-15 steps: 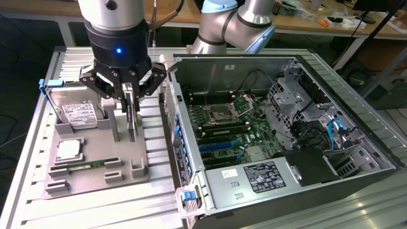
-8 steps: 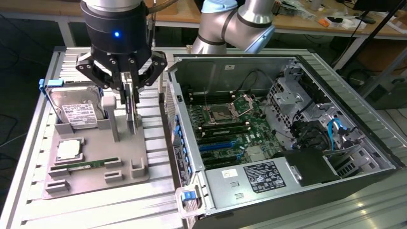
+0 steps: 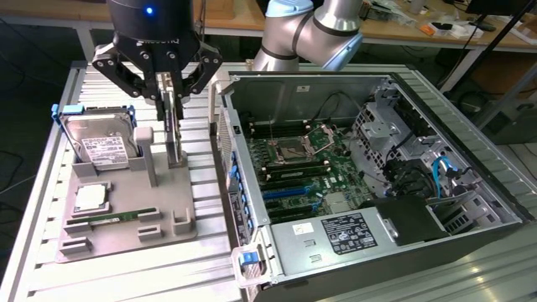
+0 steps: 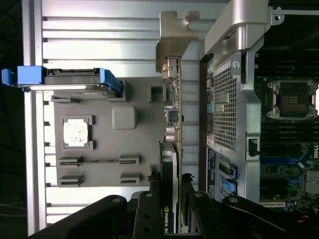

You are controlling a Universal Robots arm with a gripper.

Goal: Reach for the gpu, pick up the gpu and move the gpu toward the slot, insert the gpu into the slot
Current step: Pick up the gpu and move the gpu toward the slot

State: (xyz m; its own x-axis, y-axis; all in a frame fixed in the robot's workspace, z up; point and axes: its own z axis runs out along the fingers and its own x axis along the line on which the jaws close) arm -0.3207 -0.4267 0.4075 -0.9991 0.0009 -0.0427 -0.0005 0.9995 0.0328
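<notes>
The gpu [image 3: 175,139] stands on edge, a thin dark card with its silvery bracket end toward the back. Its lower end sits at the grey holder block [image 3: 126,207] in the exterior view's left half. My gripper [image 3: 170,102] comes down from above and is shut on the card's upper edge, one finger on each face. In the wrist view the gpu [image 4: 175,119] runs edge-on away from my gripper [image 4: 170,183], its black fan side between the fingers [image 4: 149,204]. The slot [image 3: 283,190] is a blue strip on the motherboard inside the open case, also seen as the slot [image 4: 279,162].
On the grey block stands a hard drive [image 3: 100,146] in blue brackets, with a processor chip [image 3: 90,197] and a green memory stick [image 3: 113,218] nearby. The open computer case [image 3: 302,94] rises close beside the card. A power supply [image 3: 344,233] lies in the case's near part.
</notes>
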